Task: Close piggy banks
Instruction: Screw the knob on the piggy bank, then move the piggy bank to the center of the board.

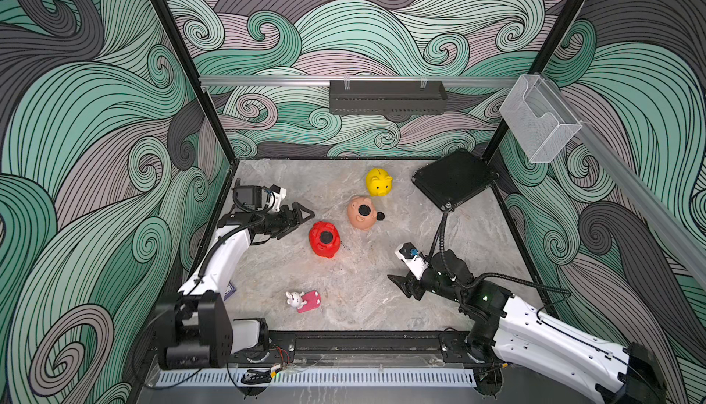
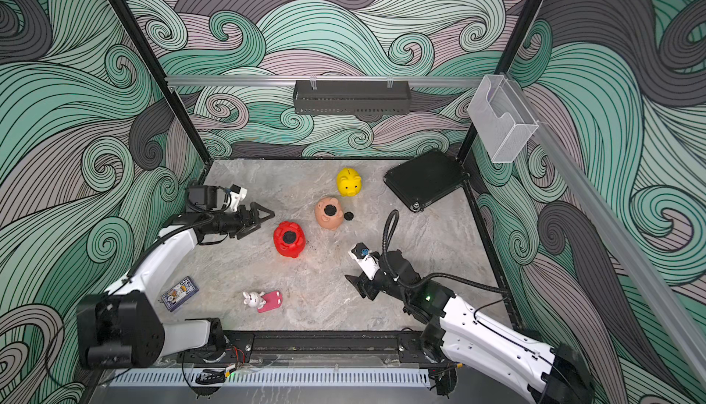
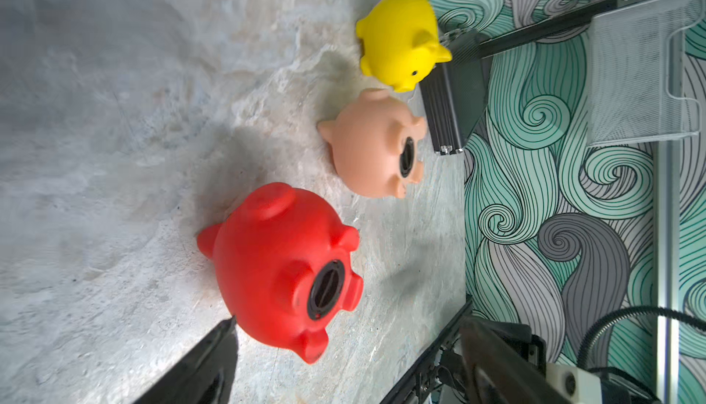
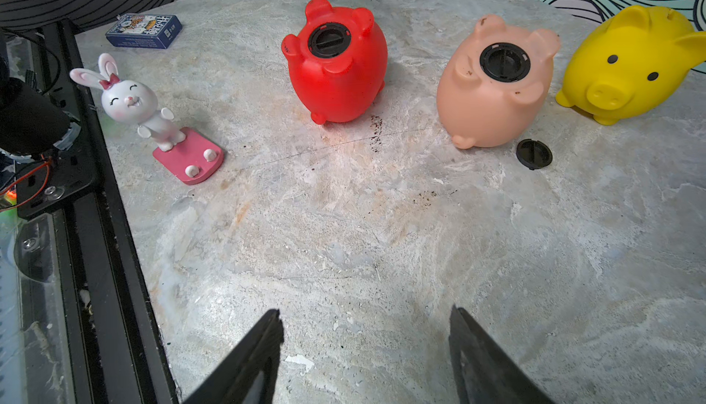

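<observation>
The left end effector (image 1: 303, 218), spread wide and empty, hovers just beside the belly-up, plugged red plastic piggy bank (image 1: 324, 239), and the right end effector (image 4: 365, 316) is likewise open and empty, so next, I judge, the loose round black cap (image 1: 380, 215) lying beside the plugged peach-pink plastic pig (image 1: 361, 213) must go into the upright yellow plastic pig (image 1: 379, 182), all on a grey marbled bench (image 1: 363, 299) inside swirl-patterned walls (image 1: 95, 115).

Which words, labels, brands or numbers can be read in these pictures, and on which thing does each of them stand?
No text can be quoted as readable.
On the blue card box: white printing on its top and side, too small and blurred to read in any view.
On the red piggy bank, the peach-pink piggy bank, the yellow piggy bank and the bunny toy: no text visible.
</observation>
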Controlling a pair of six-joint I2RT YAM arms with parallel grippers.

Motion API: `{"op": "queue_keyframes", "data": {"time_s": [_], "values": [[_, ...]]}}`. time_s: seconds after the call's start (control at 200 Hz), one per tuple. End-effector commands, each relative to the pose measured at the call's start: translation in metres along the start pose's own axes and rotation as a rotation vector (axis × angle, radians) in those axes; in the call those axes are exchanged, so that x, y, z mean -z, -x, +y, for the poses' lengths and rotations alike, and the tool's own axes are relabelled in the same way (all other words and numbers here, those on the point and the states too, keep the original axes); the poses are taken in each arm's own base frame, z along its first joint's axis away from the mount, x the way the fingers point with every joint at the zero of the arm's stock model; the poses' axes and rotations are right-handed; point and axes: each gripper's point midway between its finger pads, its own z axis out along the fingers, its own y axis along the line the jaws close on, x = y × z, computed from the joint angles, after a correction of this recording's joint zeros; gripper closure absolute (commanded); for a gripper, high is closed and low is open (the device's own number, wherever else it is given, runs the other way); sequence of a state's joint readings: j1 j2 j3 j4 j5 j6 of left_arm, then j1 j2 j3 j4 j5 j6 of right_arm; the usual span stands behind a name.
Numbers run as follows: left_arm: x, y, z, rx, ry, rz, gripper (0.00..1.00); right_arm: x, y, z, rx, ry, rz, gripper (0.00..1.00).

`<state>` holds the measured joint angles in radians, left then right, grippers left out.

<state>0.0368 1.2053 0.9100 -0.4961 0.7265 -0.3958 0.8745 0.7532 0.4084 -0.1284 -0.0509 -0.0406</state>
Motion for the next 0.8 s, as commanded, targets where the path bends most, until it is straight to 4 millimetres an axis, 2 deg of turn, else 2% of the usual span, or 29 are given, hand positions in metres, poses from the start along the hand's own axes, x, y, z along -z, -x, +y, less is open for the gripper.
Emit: {"op": "queue_keyframes", "data": {"time_s": [0.0,0.135,0.225,0.32,0.4,0.49,0.61,0.736,0.796], "values": [[0.018,-0.007,0.011,-0.069,0.112,-0.081,0.09,-0.003,-0.004,-0.005,-0.024,-0.024,0.003,0.3],[0.027,-0.028,0.028,-0.075,0.211,-0.049,0.11,-0.006,-0.005,-0.005,-0.033,-0.024,0.009,0.3],[0.029,-0.027,0.022,-0.1,0.203,-0.055,0.1,-0.007,-0.005,-0.006,-0.038,-0.027,0.01,0.3],[0.031,-0.025,0.033,-0.101,0.264,-0.07,0.09,-0.009,-0.006,-0.007,-0.039,-0.032,0.014,0.3],[0.034,-0.024,0.034,-0.102,0.281,-0.076,0.09,-0.009,-0.007,-0.012,-0.06,-0.058,0.018,0.3],[0.036,-0.025,0.038,-0.098,0.311,-0.074,0.09,-0.008,-0.003,-0.025,-0.121,-0.125,0.016,0.29],[0.036,-0.025,0.042,-0.089,0.333,-0.066,0.09,-0.005,0.016,-0.045,-0.189,-0.209,0.013,0.25],[0.034,-0.025,0.043,-0.089,0.341,-0.06,0.09,-0.012,0.03,-0.07,-0.272,-0.295,0.121,0.19],[0.035,-0.026,0.045,-0.086,0.354,-0.058,0.09,-0.019,0.047,-0.081,-0.281,-0.316,0.174,0.18]]}}
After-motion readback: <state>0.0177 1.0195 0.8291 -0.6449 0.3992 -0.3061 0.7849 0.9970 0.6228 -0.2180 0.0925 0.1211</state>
